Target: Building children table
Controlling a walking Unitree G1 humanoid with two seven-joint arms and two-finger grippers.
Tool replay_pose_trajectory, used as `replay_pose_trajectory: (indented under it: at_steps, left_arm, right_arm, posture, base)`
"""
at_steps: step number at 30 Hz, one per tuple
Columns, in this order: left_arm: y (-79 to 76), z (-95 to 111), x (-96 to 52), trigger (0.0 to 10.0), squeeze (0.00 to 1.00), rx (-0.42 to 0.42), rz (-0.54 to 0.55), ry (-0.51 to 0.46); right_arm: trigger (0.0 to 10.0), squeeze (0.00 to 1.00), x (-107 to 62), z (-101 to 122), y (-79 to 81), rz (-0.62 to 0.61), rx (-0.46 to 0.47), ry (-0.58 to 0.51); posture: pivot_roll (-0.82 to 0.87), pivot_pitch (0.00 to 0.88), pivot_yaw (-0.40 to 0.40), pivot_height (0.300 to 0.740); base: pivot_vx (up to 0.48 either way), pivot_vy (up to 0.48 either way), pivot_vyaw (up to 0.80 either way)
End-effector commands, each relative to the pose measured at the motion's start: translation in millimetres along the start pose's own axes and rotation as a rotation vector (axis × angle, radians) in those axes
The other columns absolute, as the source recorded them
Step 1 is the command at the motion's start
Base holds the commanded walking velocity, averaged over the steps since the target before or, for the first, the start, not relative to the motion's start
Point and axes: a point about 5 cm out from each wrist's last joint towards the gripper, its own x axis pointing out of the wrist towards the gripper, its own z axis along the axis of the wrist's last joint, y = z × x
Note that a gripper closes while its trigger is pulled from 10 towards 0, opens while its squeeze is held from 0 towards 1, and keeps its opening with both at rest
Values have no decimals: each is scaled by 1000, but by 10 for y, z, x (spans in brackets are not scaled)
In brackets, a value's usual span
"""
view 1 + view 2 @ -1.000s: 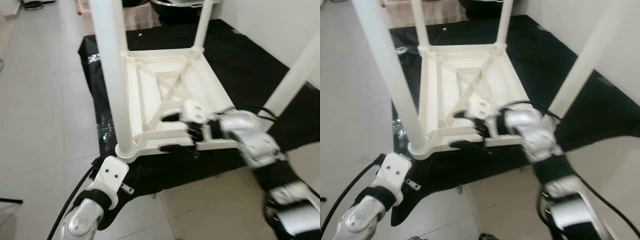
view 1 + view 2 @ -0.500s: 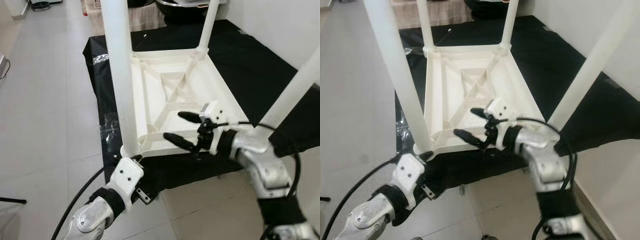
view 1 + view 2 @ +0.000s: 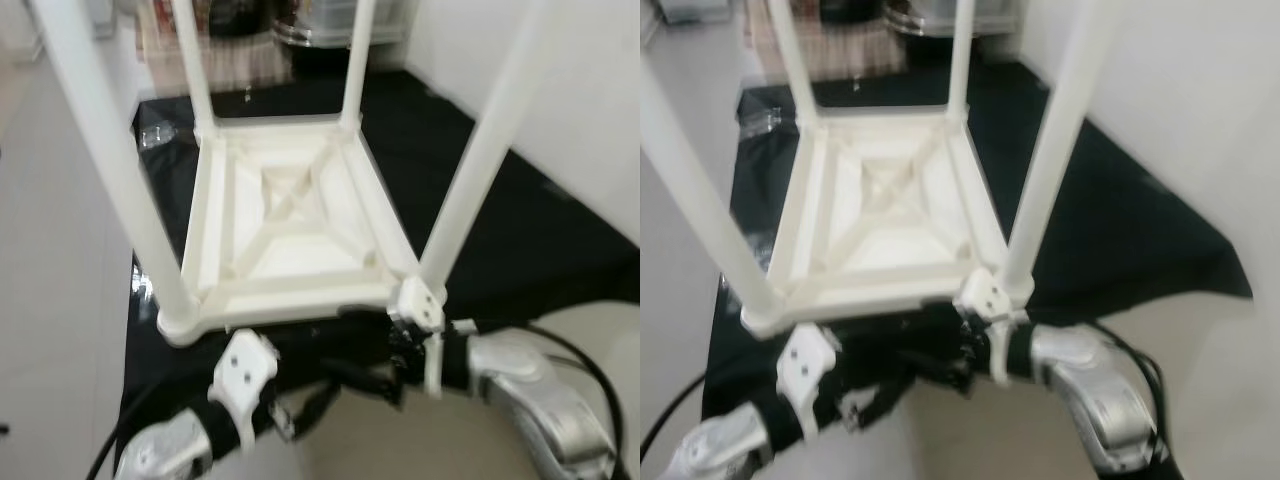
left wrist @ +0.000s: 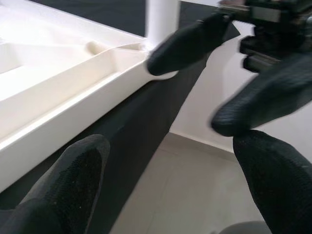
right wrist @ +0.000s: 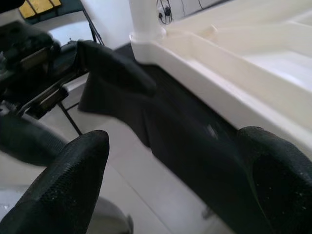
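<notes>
Left eye view: the white children's table (image 3: 290,240) lies upside down on a black sheet (image 3: 520,240) spread over a table above the tiled floor (image 3: 60,330), its four legs (image 3: 110,170) standing up. Both arms reach in below the near rail. The left gripper (image 3: 300,405) and the right gripper (image 3: 375,380) sit close together just beneath that edge, against the dark sheet. The picture is soft, so exact contact cannot be read here.

Right eye view: the near right leg (image 3: 1045,150) rises just beside the right wrist's white housing; any lift should keep clear of it.

Left wrist view: the left jaws are spread, fingers (image 4: 73,180) wide apart, holding nothing. The table's rail (image 4: 73,105) runs just ahead, and the other gripper's fingers hang near the corner.

Right wrist view: the right jaws are also spread and empty, fingers (image 5: 73,180) below the rail (image 5: 219,92).

The step in hand looks like drawing the open grippers back from the near rail. To take hold of it well, each gripper should seat one finger inside the rim and one outside, well apart along the rail, before closing, so the frame lifts level.
</notes>
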Motion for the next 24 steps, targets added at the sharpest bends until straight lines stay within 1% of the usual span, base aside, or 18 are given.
replay_pose_trajectory:
  at_steps: [1, 2, 3, 4, 6, 7, 9, 10, 11, 13, 14, 17, 19, 21, 22, 24]
  left_arm:
    - [104, -42, 17, 10000, 0, 6, 106, 18]
    - [104, -42, 17, 10000, 0, 6, 106, 18]
    - [155, -54, 17, 10000, 0, 14, 152, 24]
    - [189, -76, 9, 10000, 0, 12, 184, 38]
    - [263, -153, -38, 10000, 0, 33, 264, 91]
    - [263, -153, -38, 10000, 0, 33, 264, 91]
    - [273, -237, -85, 10000, 0, -7, 305, 133]
    - [273, -237, -85, 10000, 0, -7, 305, 133]
    - [252, -275, -108, 10000, 0, -23, 312, 149]
    - [217, -314, -142, 10000, 0, -21, 322, 179]
    - [202, -317, -156, 10000, 0, -26, 325, 181]
    - [187, -317, -165, 10000, 0, -26, 327, 181]
    - [159, -298, -167, 10000, 0, -11, 328, 163]
    - [147, -275, -160, 10000, 0, 9, 329, 143]
    - [147, -275, -160, 10000, 0, 9, 329, 143]
    - [120, -249, -134, 10000, 0, 38, 297, 134]
  right_arm:
    - [10000, 0, -80, -175, -36, -22, -26, 155]
    - [10000, 0, -80, -175, -36, -22, -26, 155]
    - [10000, 0, -112, -232, -61, -40, -48, 215]
    - [10000, 0, -117, -267, -85, -64, -52, 249]
    - [10000, 0, -17, -247, -153, -132, -43, 231]
    - [10000, 0, -17, -247, -153, -132, -43, 231]
    - [10000, 0, 102, -205, -165, -146, -31, 199]
    - [10000, 0, 102, -205, -165, -146, -31, 199]
    - [10000, 0, 168, -188, -144, -125, -27, 184]
    - [10000, 0, 268, -159, -95, -73, -33, 168]
    - [10000, 0, 328, -145, -99, -56, -40, 162]
    - [10000, 0, 367, -140, -110, -50, -43, 161]
    - [10000, 0, 448, -107, -174, -66, -50, 145]
    - [10000, 0, 498, -71, -229, -96, -47, 124]
    - [10000, 0, 498, -71, -229, -96, -47, 124]
    - [10000, 0, 564, -54, -302, -139, -28, 117]
  posture:
    - [-21, 140, -14, 740]
    - [-21, 140, -14, 740]
    - [-21, 140, -14, 740]
    - [-20, 142, -13, 740]
    - [-18, 145, -10, 740]
    - [-18, 145, -10, 740]
    - [-15, 145, -9, 740]
    - [-15, 145, -9, 740]
    - [-13, 145, -9, 740]
    - [-10, 145, -10, 740]
    - [-3, 146, -11, 740]
    - [4, 145, -16, 740]
    - [8, 146, -21, 740]
    - [8, 146, -22, 740]
    - [8, 146, -22, 740]
    - [8, 149, -24, 740]
  base:
    - [0, 0, 0]
    - [0, 0, 0]
    - [0, 0, 0]
    - [0, 0, 0]
    - [0, 0, 0]
    - [0, 0, 0]
    - [0, 0, 0]
    - [0, 0, 0]
    - [0, 0, 0]
    - [0, 266, 0]
    - [0, 461, 0]
    - [0, 459, 0]
    - [0, 458, 0]
    - [0, 0, 0]
    - [0, 0, 0]
    - [0, 0, 0]
